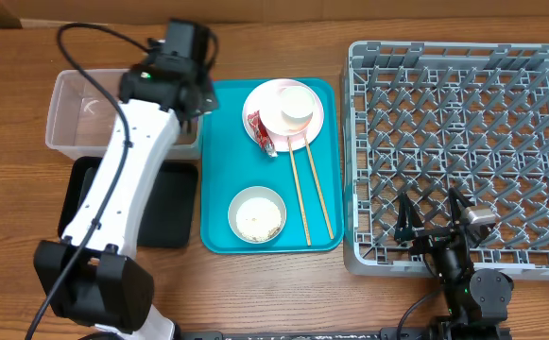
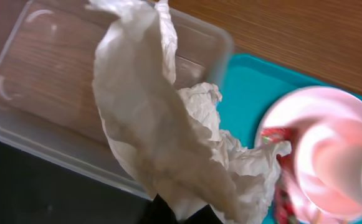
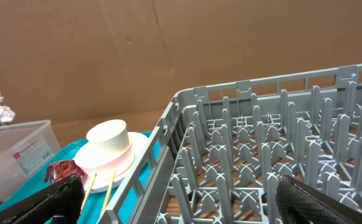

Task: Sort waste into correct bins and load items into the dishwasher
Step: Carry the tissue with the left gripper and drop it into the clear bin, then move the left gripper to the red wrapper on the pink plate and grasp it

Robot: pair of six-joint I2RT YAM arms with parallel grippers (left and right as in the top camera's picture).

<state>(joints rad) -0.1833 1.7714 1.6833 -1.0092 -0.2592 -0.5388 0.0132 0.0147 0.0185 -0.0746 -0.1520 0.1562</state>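
The left arm (image 1: pixel 142 151) reaches to 11 o'clock on the table, its jaws closed on the crumpled tissue (image 2: pixel 162 130), which hangs over the right-hand rim of the clear tub (image 1: pixel 76 113), just beside the teal tray (image 1: pixel 222 179). The black tray (image 1: pixel 170 212) sits at 8 o'clock, touching the tub's near side. On the teal tray the pink plate (image 1: pixel 260 104) lies at 12 o'clock with the white cup (image 1: pixel 296 106) on it and the red wrapper (image 1: pixel 261 132) at its 7 o'clock edge. Two chopsticks (image 1: pixel 310 189) run from the plate toward 5 o'clock, and a white bowl (image 1: pixel 257 214) holding pale grains sits at 6 o'clock. The grey dish rack (image 1: pixel 463 142) fills 3 o'clock, and the right arm's (image 1: pixel 458 269) jaws stand wide open and empty over its near rim.
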